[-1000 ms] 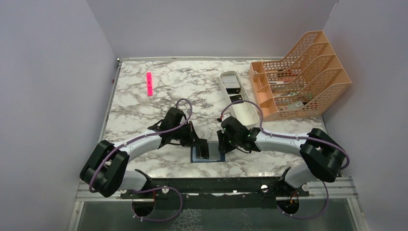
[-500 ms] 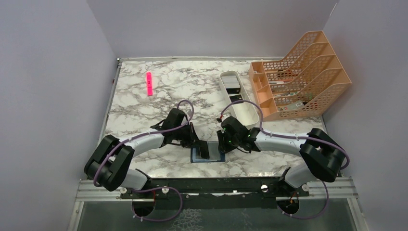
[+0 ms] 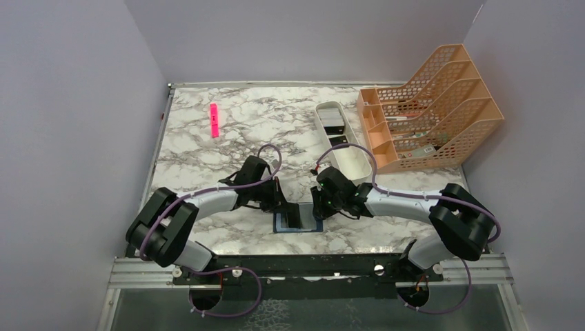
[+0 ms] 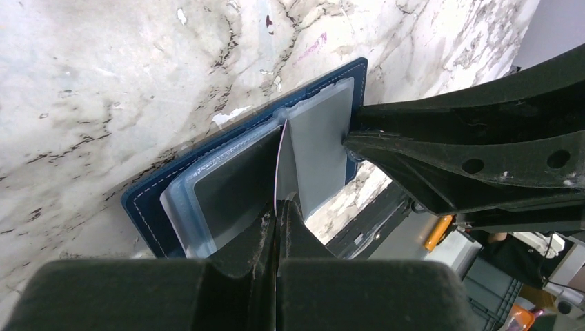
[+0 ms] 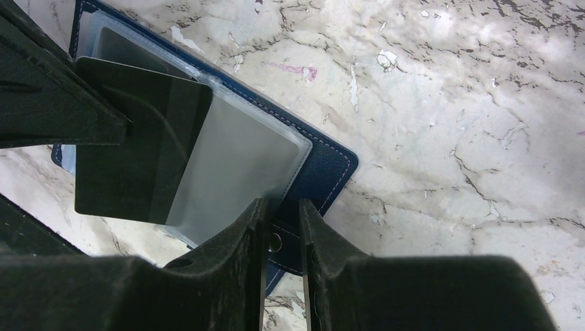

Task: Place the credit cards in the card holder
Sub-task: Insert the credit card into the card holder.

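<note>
The navy card holder (image 3: 308, 228) lies open on the marble near the front edge, its clear sleeves up (image 4: 207, 186) (image 5: 241, 158). My left gripper (image 3: 287, 205) (image 4: 279, 215) is shut on a black credit card (image 5: 138, 148), which shows edge-on in the left wrist view (image 4: 279, 158) and stands tilted over the sleeves. My right gripper (image 3: 318, 209) (image 5: 281, 227) sits at the holder's right edge, jaws nearly closed on its snap tab (image 5: 276, 242). More dark cards (image 3: 334, 123) lie in the white tray.
A long white oval tray (image 3: 359, 165) sits at the back right, beside an orange mesh file rack (image 3: 441, 96). A pink marker (image 3: 214, 119) lies at the back left. The table's front rail runs just below the holder.
My left arm's elbow has swung inward and the left gripper has edged slightly toward the holder with the card. The right gripper and the holder have stayed put.
</note>
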`<state>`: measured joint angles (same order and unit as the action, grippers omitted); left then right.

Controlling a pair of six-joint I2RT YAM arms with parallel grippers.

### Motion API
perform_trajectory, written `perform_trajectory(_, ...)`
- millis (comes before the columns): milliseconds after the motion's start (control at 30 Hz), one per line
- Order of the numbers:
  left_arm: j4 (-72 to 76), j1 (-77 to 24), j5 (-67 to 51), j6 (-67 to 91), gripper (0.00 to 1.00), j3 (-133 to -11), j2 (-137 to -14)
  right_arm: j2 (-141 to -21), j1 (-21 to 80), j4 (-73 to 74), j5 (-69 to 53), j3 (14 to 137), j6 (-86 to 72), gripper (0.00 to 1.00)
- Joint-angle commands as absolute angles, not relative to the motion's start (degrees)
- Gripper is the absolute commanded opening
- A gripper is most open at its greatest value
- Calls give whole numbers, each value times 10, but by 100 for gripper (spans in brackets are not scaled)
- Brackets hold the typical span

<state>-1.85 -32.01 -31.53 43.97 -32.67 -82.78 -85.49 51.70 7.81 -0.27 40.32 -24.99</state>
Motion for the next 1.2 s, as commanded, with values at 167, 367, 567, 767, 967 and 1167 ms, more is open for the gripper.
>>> perform_trajectory(167,-21,-330,-323,409,0,-332,-859,-872,519,78,6,393,-246,27)
perform_trajectory(367,-20,-335,-316,414,0,-331,-865,-877,519,78,6,394,-246,27)
perform_trajectory(567,-23,-340,-309,415,0,-337,-879,-876,519,74,4,392,-248,27)
perform_trajectory(767,-24,-347,-303,414,4,-346,-892,-880,519,66,1,392,-253,27)
perform_trajectory(967,-56,-349,-284,407,26,-359,-883,-881,519,66,0,393,-254,27)
perform_trajectory(1167,-94,-350,-242,412,51,-374,-846,-871,519,69,1,388,-256,27)
